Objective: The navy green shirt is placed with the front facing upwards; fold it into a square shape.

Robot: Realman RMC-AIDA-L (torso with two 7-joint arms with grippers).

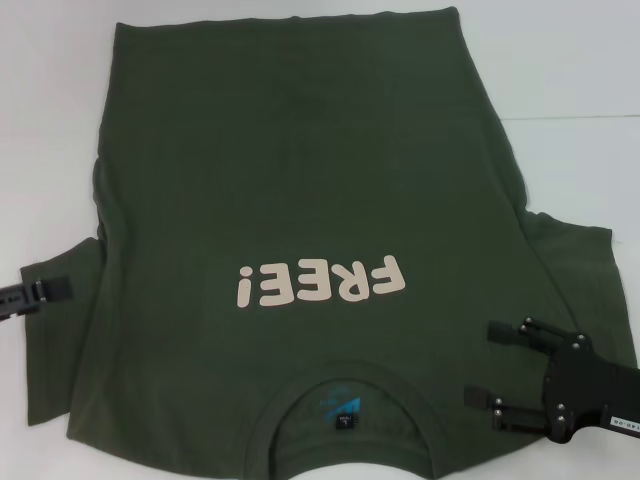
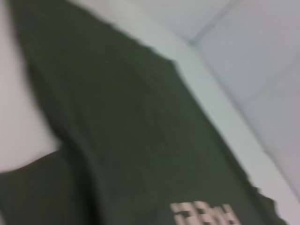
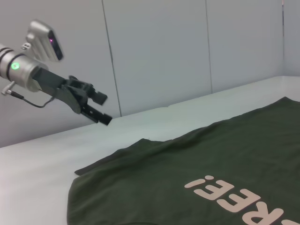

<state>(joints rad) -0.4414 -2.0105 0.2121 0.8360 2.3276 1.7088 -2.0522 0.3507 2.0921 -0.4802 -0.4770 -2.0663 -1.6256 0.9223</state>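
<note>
At the far left of the head view the left gripper [image 1: 50,290] hangs above the outer edge of the left sleeve [image 1: 60,330], its fingers spread and holding nothing, probably lined up to pinch that sleeve and fold it inward. The dark green shirt [image 1: 300,200] lies flat and face up across the white table [image 1: 570,60], collar [image 1: 350,400] nearest the robot, so the pink "FREE!" lettering [image 1: 320,282] reads upside down. On the right, the right gripper [image 1: 497,372] hovers over the right shoulder beside the collar, fingers wide and empty, likely mirroring the left for a two-sided fold.
</note>
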